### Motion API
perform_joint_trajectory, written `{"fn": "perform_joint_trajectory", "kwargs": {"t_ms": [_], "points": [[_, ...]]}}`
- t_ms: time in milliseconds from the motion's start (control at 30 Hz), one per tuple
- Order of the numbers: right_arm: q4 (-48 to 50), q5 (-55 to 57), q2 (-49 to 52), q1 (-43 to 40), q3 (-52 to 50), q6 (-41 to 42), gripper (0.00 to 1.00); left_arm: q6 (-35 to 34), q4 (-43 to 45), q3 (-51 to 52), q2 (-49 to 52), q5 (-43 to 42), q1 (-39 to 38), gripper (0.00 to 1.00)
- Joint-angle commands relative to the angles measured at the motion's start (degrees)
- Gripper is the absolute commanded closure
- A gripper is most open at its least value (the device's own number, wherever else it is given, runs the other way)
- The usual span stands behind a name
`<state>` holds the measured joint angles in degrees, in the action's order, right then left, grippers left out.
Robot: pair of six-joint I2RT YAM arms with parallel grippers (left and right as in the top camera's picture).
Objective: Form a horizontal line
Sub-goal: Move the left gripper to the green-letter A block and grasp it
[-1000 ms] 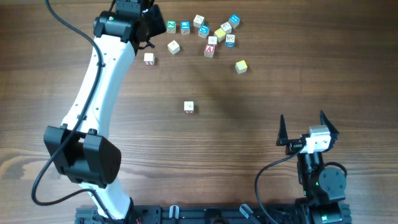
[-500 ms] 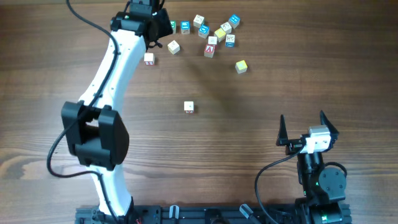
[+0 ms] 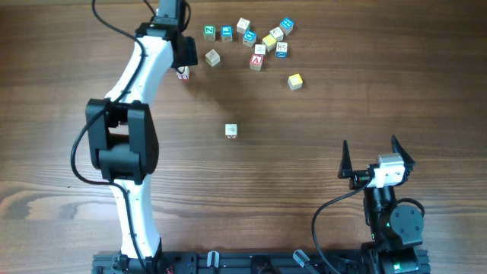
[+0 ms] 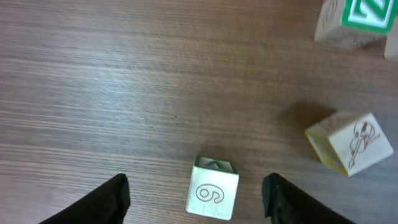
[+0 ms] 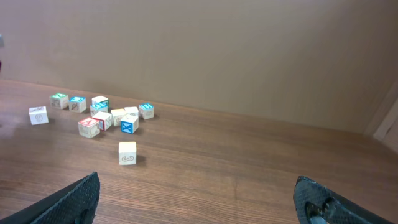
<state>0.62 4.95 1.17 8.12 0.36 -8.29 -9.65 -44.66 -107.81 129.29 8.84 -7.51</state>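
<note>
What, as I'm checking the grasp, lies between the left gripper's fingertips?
A cream cube with a curled mark, clear of both fingertips of the left gripper; left wrist view.

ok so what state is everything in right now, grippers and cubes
left gripper, open, holding nothing
cream cube, flat on the table between its fingers, untouched
right gripper, open, empty
red A cube, in the loose cluster
yellow cube, alone, in no row
middle cube, alone
</note>
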Motion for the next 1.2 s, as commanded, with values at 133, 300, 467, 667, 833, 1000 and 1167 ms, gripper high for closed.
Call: {"fn": "perform_joint_trajectory", "kwargs": {"t_ms": [133,300,467,667,833,1000,1167], "points": [[0.15,-0.48,-0.37,-0.33,-0.07,-0.68,0.00,6.49,-2.03,0.02,1.33,-9.92,2.49,0.41],[0.17,-0.48,-0.37,-0.33,-0.07,-0.70,0.00,6.49,-1.40,2.08,1.40,-9.92,2.43,0.40],[0.15,-0.48,-0.37,-0.33,-0.07,-0.70,0.00,6.49,1.60,4.83,1.49,-9.92,2.43,0.40],[0.17,-0.48,-0.37,-0.33,-0.07,-0.68,0.00,6.47,1.57,4.85,1.77,-9.92,2.43,0.43],[0.17,-0.48,-0.37,-0.33,-0.07,-0.70,0.00,6.45,1.40,4.85,1.77,-11.52,2.38,0.47],[0.15,-0.48,-0.37,-0.33,-0.07,-0.70,0.00,6.45,1.68,4.85,1.77,-11.63,2.38,0.50],[0.17,-0.48,-0.37,-0.33,-0.07,-0.70,0.00,6.45,1.62,4.85,1.79,-11.61,2.38,0.53]]}}
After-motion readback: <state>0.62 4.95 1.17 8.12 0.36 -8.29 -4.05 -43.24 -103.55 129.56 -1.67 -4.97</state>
